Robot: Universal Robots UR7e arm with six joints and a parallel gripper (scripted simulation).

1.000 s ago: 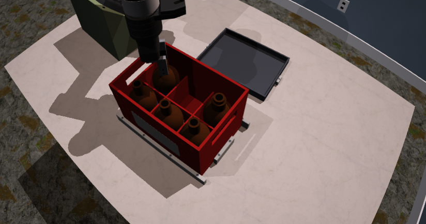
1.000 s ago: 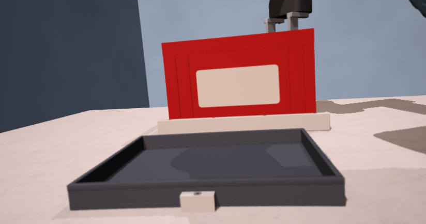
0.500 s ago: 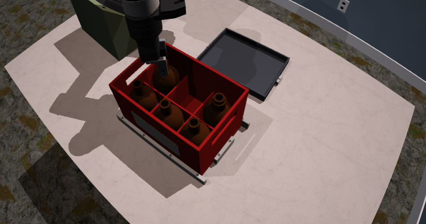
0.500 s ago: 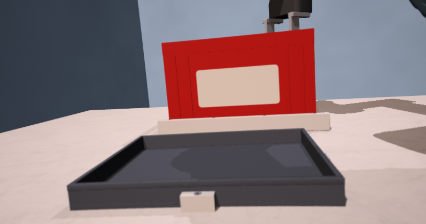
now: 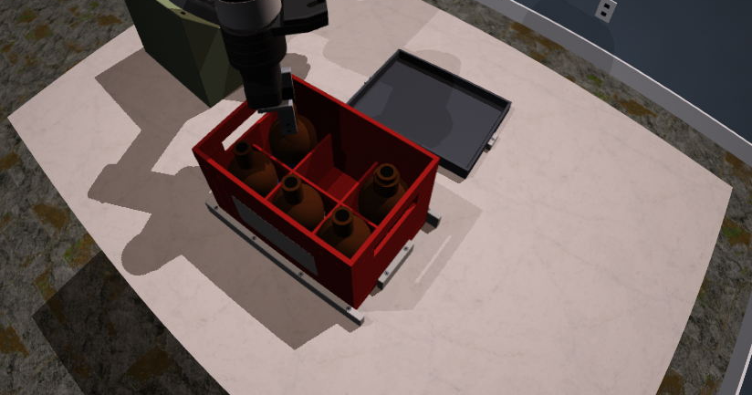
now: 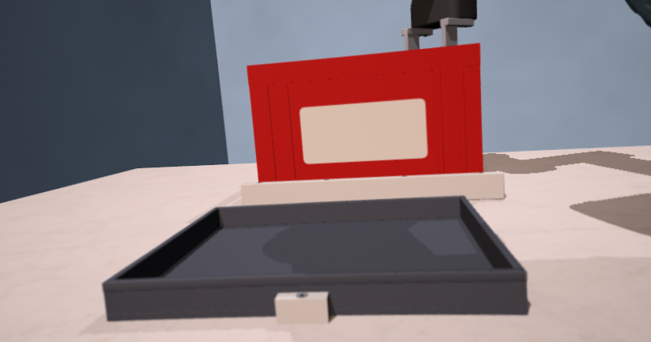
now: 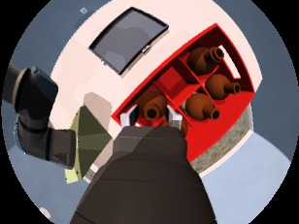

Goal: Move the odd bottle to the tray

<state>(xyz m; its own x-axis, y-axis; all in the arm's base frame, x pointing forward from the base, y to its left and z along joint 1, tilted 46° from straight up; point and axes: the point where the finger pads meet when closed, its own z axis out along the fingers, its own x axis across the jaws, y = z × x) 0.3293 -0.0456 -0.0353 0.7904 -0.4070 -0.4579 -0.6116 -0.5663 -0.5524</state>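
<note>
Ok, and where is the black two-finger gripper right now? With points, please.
In the top view, the open black gripper (image 5: 287, 95) (image 6: 430, 39) (image 7: 151, 110) is at the red crate's (image 5: 273, 237) (image 6: 364, 171) (image 7: 204, 140) upper-left end, its fingers around a brown bottle's (image 5: 302, 142) (image 7: 151, 100) neck.

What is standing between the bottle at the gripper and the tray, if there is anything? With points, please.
The crate's tray-side wall (image 5: 362, 113) (image 6: 364, 77) stands between the bottle (image 5: 292, 142) (image 7: 151, 103) at the open gripper (image 5: 289, 103) (image 7: 151, 110) and the tray (image 5: 468, 173) (image 6: 314, 281) (image 7: 121, 74). The tray's low rim comes after it. Nothing else visible blocks the way.
</note>
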